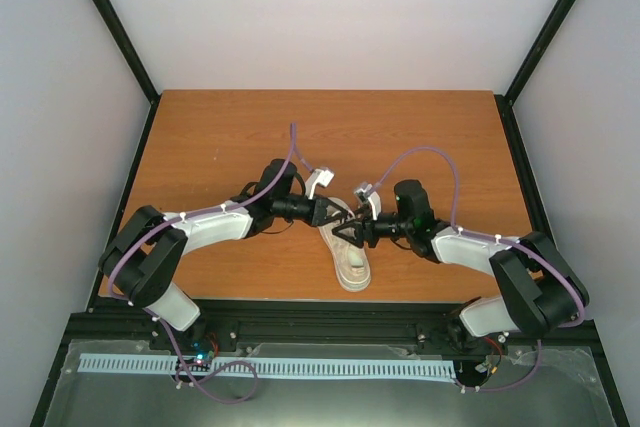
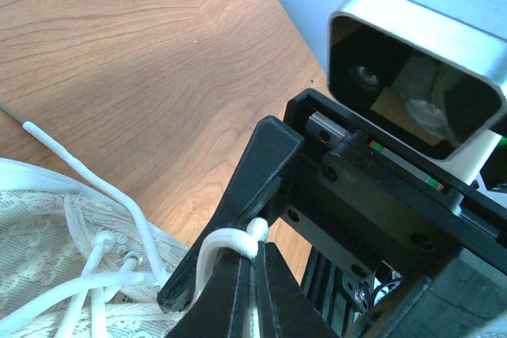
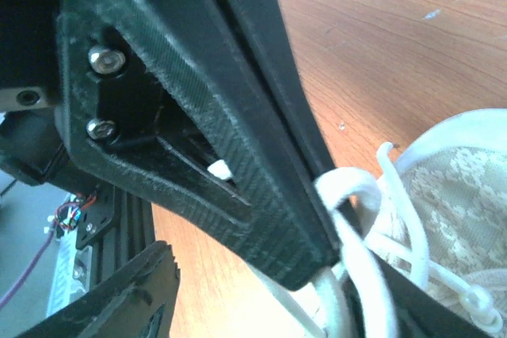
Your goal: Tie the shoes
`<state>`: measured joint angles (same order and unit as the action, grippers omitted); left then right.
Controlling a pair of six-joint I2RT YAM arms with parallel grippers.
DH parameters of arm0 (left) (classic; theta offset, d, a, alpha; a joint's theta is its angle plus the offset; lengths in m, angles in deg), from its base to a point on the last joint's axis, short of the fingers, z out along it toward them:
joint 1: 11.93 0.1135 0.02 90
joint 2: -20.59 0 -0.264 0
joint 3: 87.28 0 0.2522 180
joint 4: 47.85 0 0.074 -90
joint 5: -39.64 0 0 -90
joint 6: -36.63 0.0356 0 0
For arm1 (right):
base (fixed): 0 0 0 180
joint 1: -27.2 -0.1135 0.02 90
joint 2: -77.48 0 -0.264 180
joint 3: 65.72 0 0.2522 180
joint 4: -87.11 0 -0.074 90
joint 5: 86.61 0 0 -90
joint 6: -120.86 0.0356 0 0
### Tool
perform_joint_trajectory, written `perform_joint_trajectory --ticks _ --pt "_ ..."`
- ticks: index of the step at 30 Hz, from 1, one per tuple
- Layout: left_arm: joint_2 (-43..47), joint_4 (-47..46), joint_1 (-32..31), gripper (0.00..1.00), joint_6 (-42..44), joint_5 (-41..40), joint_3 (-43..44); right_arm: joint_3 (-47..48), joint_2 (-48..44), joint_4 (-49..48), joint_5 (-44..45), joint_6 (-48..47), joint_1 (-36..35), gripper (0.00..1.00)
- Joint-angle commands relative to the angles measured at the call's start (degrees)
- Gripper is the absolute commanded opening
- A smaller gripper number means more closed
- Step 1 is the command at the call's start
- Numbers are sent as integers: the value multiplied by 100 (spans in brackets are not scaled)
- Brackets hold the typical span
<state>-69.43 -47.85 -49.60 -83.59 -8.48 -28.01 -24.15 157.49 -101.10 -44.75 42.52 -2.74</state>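
Left claw (image 1: 333,214) clamps the thin white lace (image 2: 226,237); right claw (image 1: 347,233) is apart; cream cloth shoe (image 1: 352,267) lies near the brown wooden table (image 1: 420,137) front edge.

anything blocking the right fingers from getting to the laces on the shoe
Nothing visible does. The right gripper is open and sits at the laces over the sneaker. The only close neighbour is the left gripper, shut on a lace loop right beside it.

Overhead, two wrist close-ups (sneaker (image 1: 352,265) shared)
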Motion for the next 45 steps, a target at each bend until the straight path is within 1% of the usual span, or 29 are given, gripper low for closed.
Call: perform_joint_trajectory --ticks 1,5,8,10,12,15,16,18,20,21,22,23,26,29,35,38,45 --pt "-20 45 46 1 108 113 232 99 -59 9 159 -76 -7 52" --pt "-31 103 47 1 154 84 238 33 -127 -114 309 22 -4 39" --pt "-42 131 48 1 188 53 238 -19 -174 -193 425 88 0 22" --pt "-39 177 49 1 252 10 240 -74 -231 -254 509 154 5 15" --pt "-21 193 48 1 319 -34 224 -91 -261 -287 561 236 12 4" --pt "-3 189 48 2 461 -220 175 -122 -273 -326 568 384 22 3" --pt "13 183 49 7 524 -471 127 -123 -259 -329 524 459 31 3" --pt "192 -34 45 24 576 -1045 -127 -126 -260 -378 417 720 31 3" --pt "598 -454 41 46 619 -1574 -490 -145 -311 -416 402 1060 32 3" --pt "792 -630 42 54 655 -1812 -653 -157 -340 -417 395 1233 37 3" --pt "975 -806 41 58 716 -1958 -801 -185 -389 -440 393 1401 32 3" --pt "1143 -883 34 59 785 -2083 -905 -229 -454 -484 406 1567 31 3" --pt "1454 -1088 -44 57 970 -2186 -1148 -342 -646 -525 550 1998 31 3" --pt "1528 -1453 -272 53 1042 -2011 -1390 -332 -783 -381 742 2341 31 3" --pt "1040 -1857 -665 43 976 -1688 -1363 -353 -1031 -446 971 3173 41 3" --pt "841 -2085 -753 42 883 -1627 -1318 -343 -1154 -431 1048 3332 40 3" --pt "511 -2399 -794 34 729 -1399 -1221 -330 -1206 -349 1085 3411 40 3"
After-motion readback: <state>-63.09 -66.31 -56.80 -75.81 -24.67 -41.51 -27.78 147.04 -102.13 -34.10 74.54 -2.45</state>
